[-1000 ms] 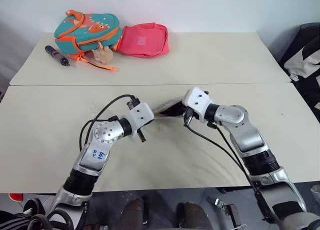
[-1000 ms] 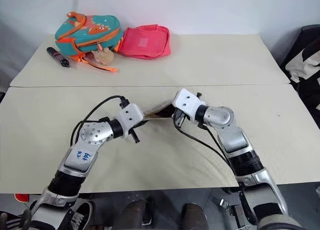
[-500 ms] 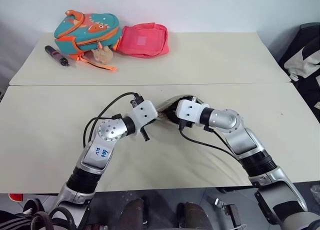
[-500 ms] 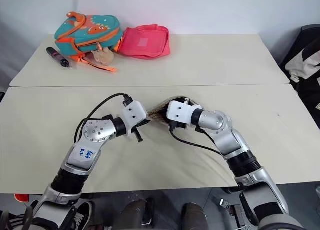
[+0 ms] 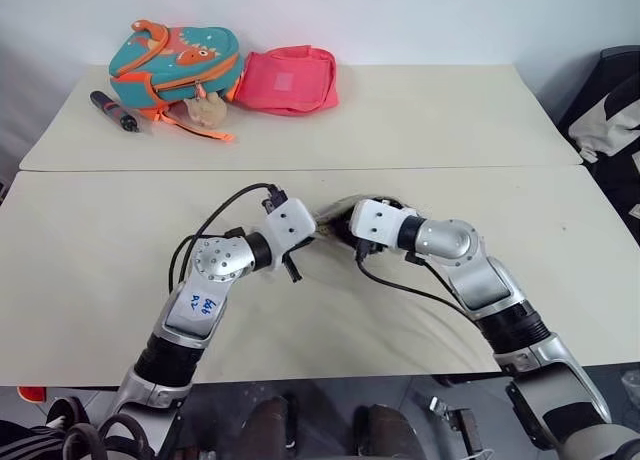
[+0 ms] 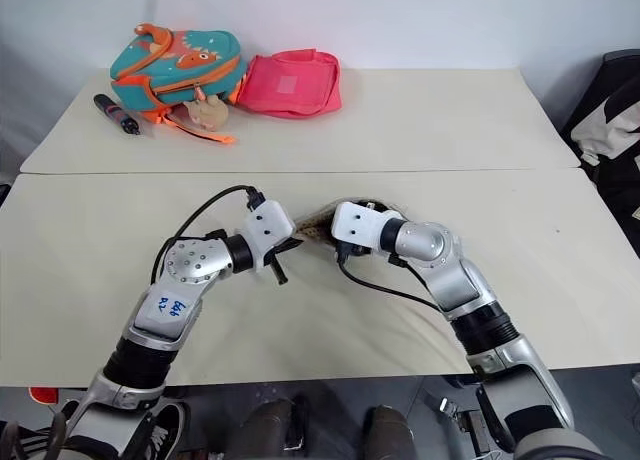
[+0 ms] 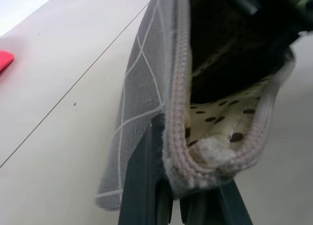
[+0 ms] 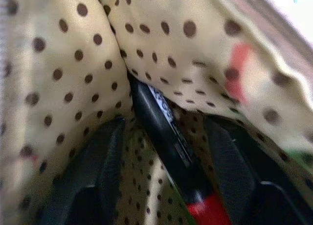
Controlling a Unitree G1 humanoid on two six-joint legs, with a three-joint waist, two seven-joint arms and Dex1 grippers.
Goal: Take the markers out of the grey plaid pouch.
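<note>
The grey plaid pouch (image 5: pixel 328 218) is held off the table between my two arms, with its mouth toward the right arm. My left gripper (image 7: pixel 170 154) is shut on the pouch's zipper edge, one finger against the plaid outside. My right gripper (image 8: pixel 165 124) is inside the pouch, open, among the tan dotted lining. A slim black marker (image 8: pixel 168 139) with a red end (image 8: pixel 210 210) lies between its two fingers, and gaps show on both sides. In the eye views the pouch hides the right fingertips.
A teal-and-orange backpack (image 5: pixel 175 65), a pink pouch (image 5: pixel 290 80) and a black pen (image 5: pixel 115 111) lie at the far left of the rear table. A seam (image 5: pixel 450 167) divides the two tables. A dark bag (image 5: pixel 610 120) sits off the right edge.
My right gripper has pushed leftward into the pouch's mouth and its fingers have spread apart. The left gripper has kept its hold on the pouch's edge.
</note>
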